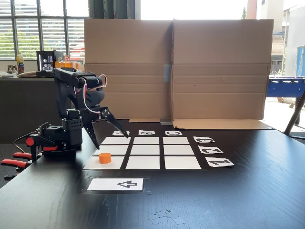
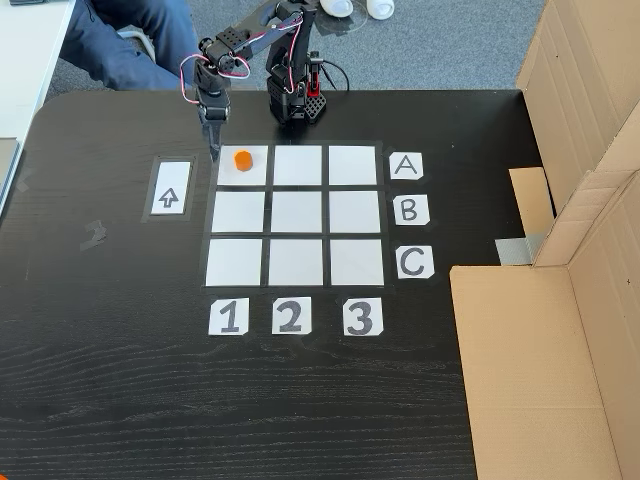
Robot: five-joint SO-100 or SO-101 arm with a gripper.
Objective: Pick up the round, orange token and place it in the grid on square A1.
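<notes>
The small orange token lies flat on square A1, the white corner cell of the grid in line with the "A" and "1" labels. In a fixed view my black gripper hangs open, its two fingers spread wide above the token and apart from it. In the other fixed view the gripper points down at the left edge of that cell, just left of the token. Nothing is between the fingers.
A white card with a black arrow lies beside the grid. Cardboard walls stand along one table side. The arm base is clamped at the table edge. A seated person's legs are behind it.
</notes>
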